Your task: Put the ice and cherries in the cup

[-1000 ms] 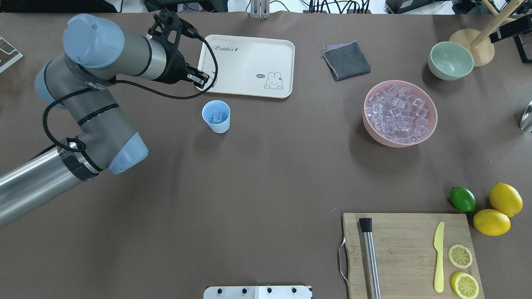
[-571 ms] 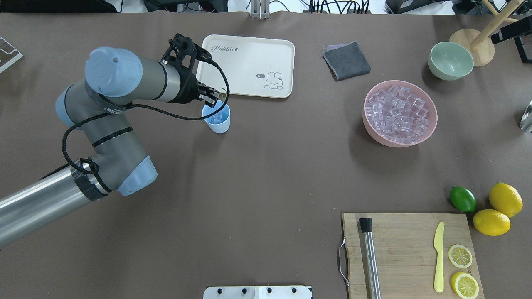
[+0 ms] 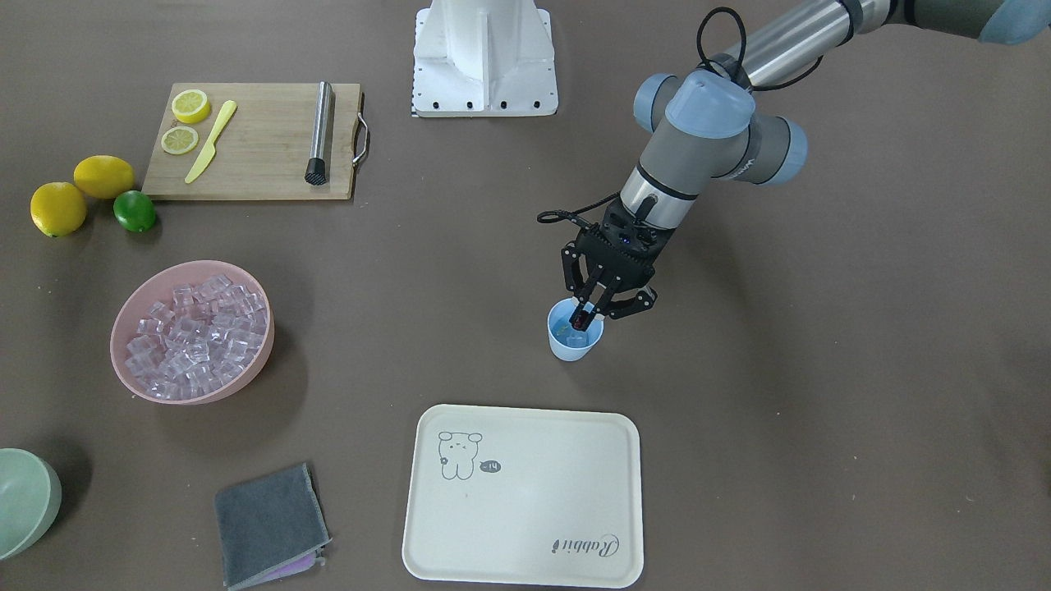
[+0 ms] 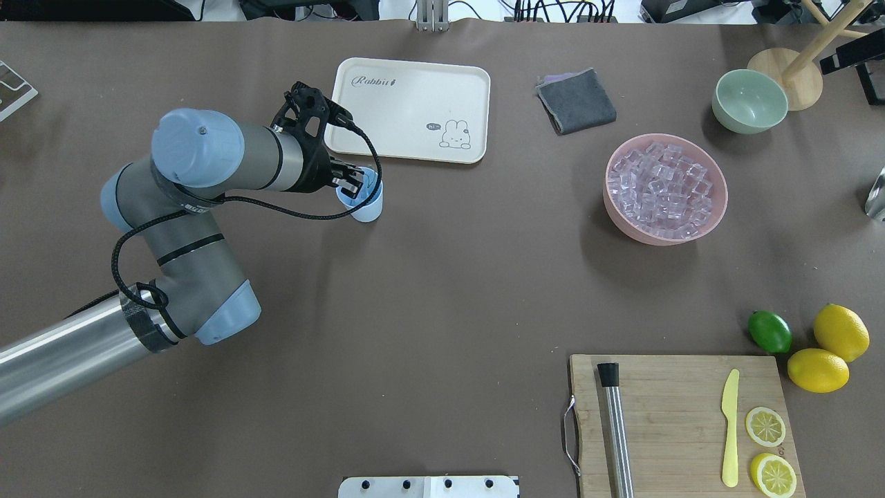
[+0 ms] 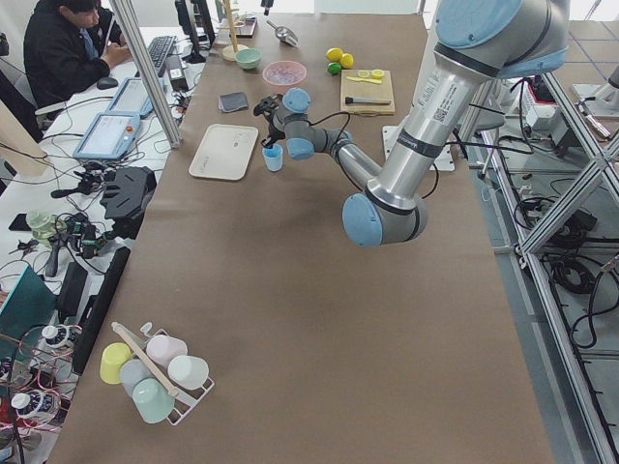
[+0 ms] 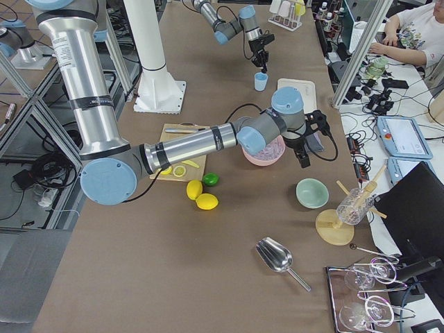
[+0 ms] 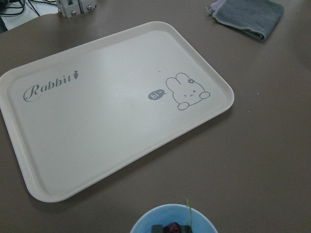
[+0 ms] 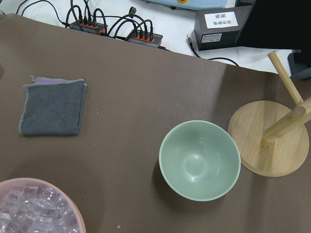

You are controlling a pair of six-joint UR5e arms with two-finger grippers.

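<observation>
The light-blue cup (image 4: 368, 205) stands just in front of the cream tray. My left gripper (image 4: 356, 185) reaches into the cup's mouth, also seen in the front view (image 3: 584, 316). It is shut on the dark red cherry (image 7: 173, 226), whose thin green stem (image 7: 187, 213) sticks up above the cup's rim (image 7: 146, 224). The ice (image 4: 665, 188) fills the pink bowl (image 4: 719, 207) far to the right. My right gripper (image 6: 305, 142) shows only in the exterior right view, beyond the pink bowl; it is open.
The cream tray (image 4: 411, 107) lies behind the cup. A grey cloth (image 4: 576, 100) and a pale green bowl (image 4: 749, 101) sit at the back right. A cutting board (image 4: 681, 422) with a knife, lemon slices and a muddler, a lime (image 4: 769, 331) and lemons are front right.
My left gripper has moved from the tray's near-left corner toward the robot's side and to the right, down into the cup's mouth, still shut.
</observation>
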